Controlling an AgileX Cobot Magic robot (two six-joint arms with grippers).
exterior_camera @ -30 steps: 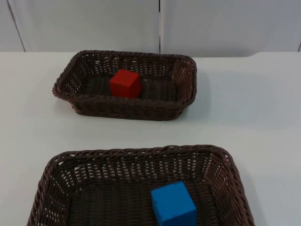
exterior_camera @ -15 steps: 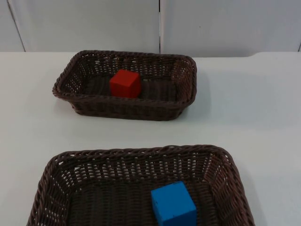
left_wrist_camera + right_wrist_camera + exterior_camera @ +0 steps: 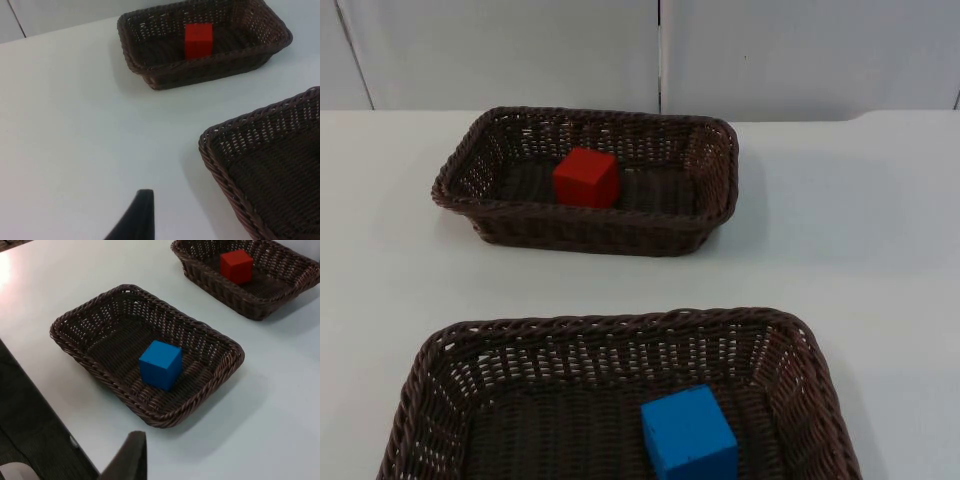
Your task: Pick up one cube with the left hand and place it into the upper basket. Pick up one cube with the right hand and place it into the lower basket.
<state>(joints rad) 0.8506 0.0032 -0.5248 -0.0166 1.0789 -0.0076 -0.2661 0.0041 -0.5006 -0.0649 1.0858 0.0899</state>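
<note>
Two brown wicker baskets sit on the white desk (image 3: 840, 220), and each has a cube in it. The upper basket (image 3: 500, 225) lies at the far side, close to the grey partition wall (image 3: 500, 50), and the red cube (image 3: 586, 177) rests on its floor a little left of the middle, clear of the woven walls. The left wrist view has that same basket (image 3: 165, 80) with its red cube (image 3: 198, 41) standing square inside, and one corner of the nearer basket (image 3: 215, 160) beside it, the two baskets well apart with bare desk between them.

On to the lower basket (image 3: 430, 370), at the near edge: the blue cube (image 3: 689, 434) sits on its floor right of the middle, not touching the right wall. The right wrist view looks over this basket (image 3: 90, 360), with the blue cube (image 3: 160, 364) near its middle, and the far basket (image 3: 250, 310) with the red cube (image 3: 236, 266) beyond.

The left pincer (image 3: 137, 220) hangs above bare desk, off to the left of both baskets, holding nothing; whether its fingers are apart or together I cannot tell. The right pincer (image 3: 131, 460) hangs over the desk's edge, just beside the lower basket, also holding nothing, and its spread I cannot tell either
</note>
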